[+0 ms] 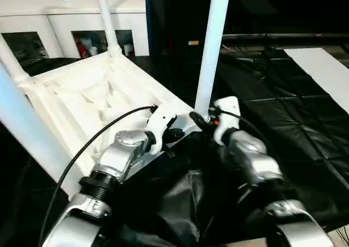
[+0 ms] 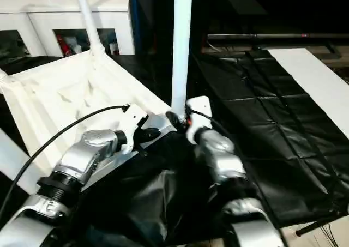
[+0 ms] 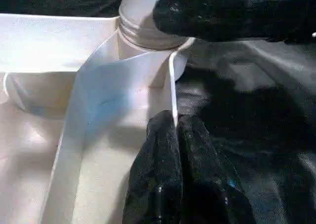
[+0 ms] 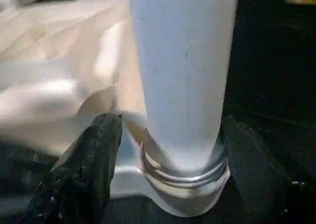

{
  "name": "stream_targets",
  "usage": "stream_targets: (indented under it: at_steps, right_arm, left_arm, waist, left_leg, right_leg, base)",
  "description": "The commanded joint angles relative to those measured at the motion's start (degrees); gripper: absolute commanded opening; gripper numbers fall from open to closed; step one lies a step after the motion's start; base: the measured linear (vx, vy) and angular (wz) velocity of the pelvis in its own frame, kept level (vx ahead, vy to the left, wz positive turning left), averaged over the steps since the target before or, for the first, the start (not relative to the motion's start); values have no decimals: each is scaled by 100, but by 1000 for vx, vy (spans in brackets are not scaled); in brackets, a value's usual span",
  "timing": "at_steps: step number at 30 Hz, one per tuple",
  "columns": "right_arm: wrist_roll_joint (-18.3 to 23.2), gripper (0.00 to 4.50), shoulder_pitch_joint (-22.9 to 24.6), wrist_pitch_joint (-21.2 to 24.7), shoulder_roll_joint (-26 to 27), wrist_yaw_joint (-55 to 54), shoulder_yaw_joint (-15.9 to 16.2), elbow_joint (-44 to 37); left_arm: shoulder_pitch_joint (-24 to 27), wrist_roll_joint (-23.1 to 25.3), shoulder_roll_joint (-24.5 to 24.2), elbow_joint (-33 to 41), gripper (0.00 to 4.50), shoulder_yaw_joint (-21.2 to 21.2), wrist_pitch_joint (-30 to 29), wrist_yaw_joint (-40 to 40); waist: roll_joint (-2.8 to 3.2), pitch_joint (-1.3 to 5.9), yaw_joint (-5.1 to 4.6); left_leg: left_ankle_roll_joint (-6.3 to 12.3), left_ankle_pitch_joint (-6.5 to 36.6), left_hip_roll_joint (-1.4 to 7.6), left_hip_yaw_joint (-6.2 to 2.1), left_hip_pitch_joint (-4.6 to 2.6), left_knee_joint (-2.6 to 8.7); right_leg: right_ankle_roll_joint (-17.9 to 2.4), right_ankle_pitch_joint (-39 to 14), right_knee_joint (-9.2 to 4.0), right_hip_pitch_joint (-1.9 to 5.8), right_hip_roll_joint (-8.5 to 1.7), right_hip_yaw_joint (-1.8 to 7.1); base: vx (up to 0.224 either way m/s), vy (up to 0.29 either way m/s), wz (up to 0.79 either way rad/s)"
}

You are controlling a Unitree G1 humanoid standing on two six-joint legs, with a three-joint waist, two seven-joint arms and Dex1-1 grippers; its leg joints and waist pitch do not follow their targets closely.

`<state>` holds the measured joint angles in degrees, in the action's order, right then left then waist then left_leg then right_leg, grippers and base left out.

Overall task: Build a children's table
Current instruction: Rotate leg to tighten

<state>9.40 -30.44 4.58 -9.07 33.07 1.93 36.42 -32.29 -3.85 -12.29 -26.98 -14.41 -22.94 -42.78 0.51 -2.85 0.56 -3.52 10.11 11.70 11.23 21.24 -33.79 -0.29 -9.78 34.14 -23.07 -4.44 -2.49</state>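
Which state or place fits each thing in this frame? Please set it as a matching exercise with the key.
Things:
1. left gripper
2. right gripper
3. near leg
4. white cabinet

States or places:
A. upright in a corner socket of the upturned tabletop
B. fingers open either side of a leg's base
C. behind the table, with glass doors
D. fingers shut on the tabletop's thin rim

Pairs: 1-D, 2-B, 3-A, 4-C

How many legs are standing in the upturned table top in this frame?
4: one long tapered white tube leg at the near corner by the right gripper, one far, one left, one blurred at the near-left edge.
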Motion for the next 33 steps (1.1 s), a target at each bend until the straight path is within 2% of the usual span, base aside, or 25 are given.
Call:
stream_targets:
  at_steps: [1, 2, 4, 5, 6, 8, 9, 12, 14, 17, 20, 22, 24, 26, 29, 33]
  right_arm:
    - [38, 337, 89, 98, -142, 462, 145, -198]
    - [33, 337, 200, 143, -433, 964, 234, -370]
    - [-3, 337, 293, 143, -684, 1365, 307, -509]
    - [19, 337, 389, 159, -982, 1811, 379, -671]
    - [42, 337, 416, 169, -1064, 1931, 394, -717]
    - [78, 337, 452, 205, -1194, 2143, 433, -799]
    - [113, 337, 469, 246, -1250, 2246, 459, -852]
    - [127, 337, 474, 266, -1309, 2387, 508, -886]
    - [136, 337, 483, 306, -1331, 2445, 545, -929]
    - [111, 337, 477, 340, -1282, 2507, 609, -916]
    - [70, 302, 483, 346, -1223, 2560, 652, -858]
    - [70, 297, 505, 359, -1218, 2651, 703, -842]
    - [75, 259, 516, 366, -1225, 2686, 724, -846]
    - [60, 253, 545, 358, -1237, 2726, 770, -856]
    - [27, 239, 563, 351, -1228, 2722, 794, -833]
    - [3, 222, 566, 357, -1206, 2681, 812, -794]
  left_arm:
    - [76, -34, -93, 144, 0, -277, -131, -485]
    - [160, -76, -255, 326, 0, -407, -289, -802]
    - [238, -115, -416, 499, 0, -522, -388, -1131]
    - [340, -200, -659, 747, 0, -655, -511, -1561]
    - [367, -226, -727, 817, 0, -691, -548, -1679]
    - [404, -247, -835, 889, 0, -727, -544, -1834]
    - [414, -260, -883, 910, 0, -741, -542, -1906]
    - [444, -291, -986, 974, 0, -775, -551, -2051]
    - [470, -306, -1028, 1050, 0, -783, -601, -2095]
    - [489, -321, -1060, 1127, 0, -778, -669, -2115]
    - [508, -330, -1079, 1210, 0, -756, -740, -2126]
    - [521, -327, -1086, 1230, 0, -747, -750, -2135]
    - [528, -328, -1090, 1241, 0, -746, -754, -2139]
    - [545, -332, -1096, 1256, 0, -740, -758, -2138]
    - [576, -341, -1104, 1296, 0, -730, -784, -2129]
    - [597, -341, -1094, 1321, 0, -720, -800, -2095]
  waist:
    - [33, 380, 29]
    - [56, 390, 51]
    - [50, 386, 88]
    - [66, 397, 137]
    - [62, 399, 141]
    - [72, 378, 141]
    - [72, 362, 147]
    - [72, 337, 145]
    - [65, 336, 139]
    - [65, 342, 133]
    - [53, 357, 133]
    - [56, 361, 131]
    - [51, 369, 132]
    - [49, 369, 134]
    - [48, 356, 129]
    - [26, 342, 114]
  left_leg:
    - [175, 1551, 106, -77, -53, 390]
    - [212, 1449, 118, -63, -71, 376]
    - [268, 1298, 123, -56, -55, 373]
    - [277, 1262, 129, -50, -91, 364]
    - [299, 1225, 135, -50, -84, 364]
    - [308, 1278, 131, -44, -80, 374]
    - [269, 1407, 135, -48, -100, 387]
    - [124, 1705, 132, -57, -117, 408]
    - [78, 1753, 131, -62, -116, 413]
    - [73, 1678, 128, -66, -103, 413]
    - [95, 1553, 126, -64, -95, 403]
    - [120, 1474, 128, -67, -80, 401]
    - [153, 1400, 125, -60, -84, 390]
    - [178, 1354, 124, -55, -81, 387]
    - [177, 1408, 123, -55, -82, 393]
    - [117, 1591, 125, -62, -97, 406]
  right_leg:
    - [-1240, -1326, -426, 256, -259, 162]
    - [-1348, -1112, -404, 253, -260, 168]
    - [-1427, -864, -367, 270, -248, 166]
    - [-1472, -773, -358, 265, -248, 166]
    - [-1500, -686, -343, 273, -247, 168]
    - [-1525, -741, -353, 261, -249, 166]
    - [-1492, -949, -375, 253, -244, 161]
    - [-1359, -1526, -423, 235, -260, 172]
    - [-1270, -1693, -440, 227, -262, 178]
    - [-1257, -1653, -431, 228, -259, 176]
    - [-1273, -1516, -416, 237, -260, 177]
    - [-1309, -1378, -396, 248, -259, 173]
    - [-1347, -1231, -387, 248, -253, 174]
    - [-1379, -1155, -377, 255, -253, 175]
    - [-1357, -1269, -390, 252, -254, 173]
    - [-1240, -1693, -430, 234, -259, 175]
  base:
    - [0, 0, 0]
    - [0, 0, 0]
    - [0, 0, 0]
    - [0, 0, 0]
    - [0, 0, 0]
    - [0, 0, 0]
    - [0, 0, 0]
    - [0, 0, 0]
    - [0, 0, 0]
    - [0, 0, 0]
    - [0, 0, 0]
    - [0, 0, 0]
    - [0, 0, 0]
    - [0, 0, 0]
    - [0, 0, 0]
    - [0, 0, 0]
